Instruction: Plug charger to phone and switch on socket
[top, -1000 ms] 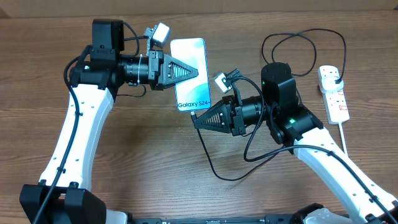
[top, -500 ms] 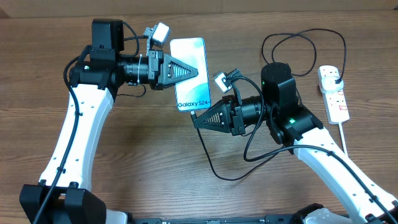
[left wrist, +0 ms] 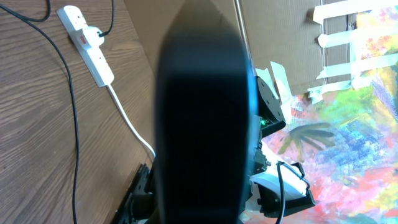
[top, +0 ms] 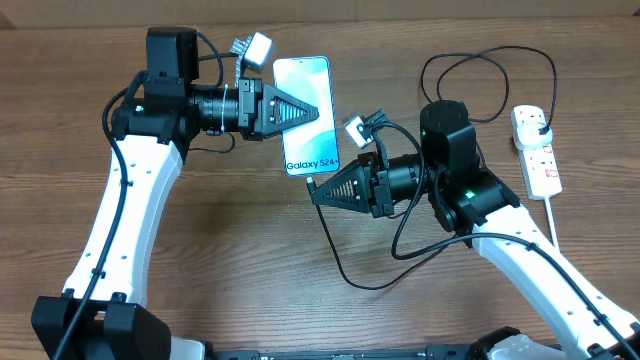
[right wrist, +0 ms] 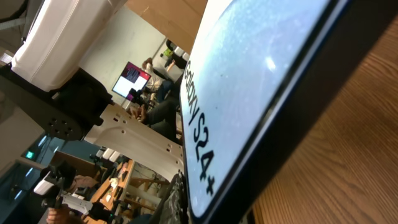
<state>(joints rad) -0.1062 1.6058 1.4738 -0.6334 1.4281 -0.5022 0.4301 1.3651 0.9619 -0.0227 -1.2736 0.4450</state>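
The phone (top: 312,140), its light blue screen lit and reading "Galaxy S24+", is lifted near the table's far middle with my left gripper (top: 318,111) shut across it. In the left wrist view the phone's dark back (left wrist: 199,124) fills the centre and hides the fingers. My right gripper (top: 313,192) sits just below the phone's lower end, shut on the tip of the charger (top: 335,255), whose thin black cable trails toward me. The right wrist view shows the phone (right wrist: 249,81) very close. The socket (top: 541,160) lies at the far right with a white plug (top: 540,125) in it.
The socket's thick white cord (top: 553,215) runs toward the front right. The charger cable loops (top: 490,52) behind the right arm. A cardboard wall (top: 400,8) borders the table's far edge. From the left wrist I see the socket (left wrist: 87,43) and the cable (left wrist: 73,124) on the wood.
My left gripper has shifted the phone slightly toward the far side of the table. The right arm and the cable have not moved.
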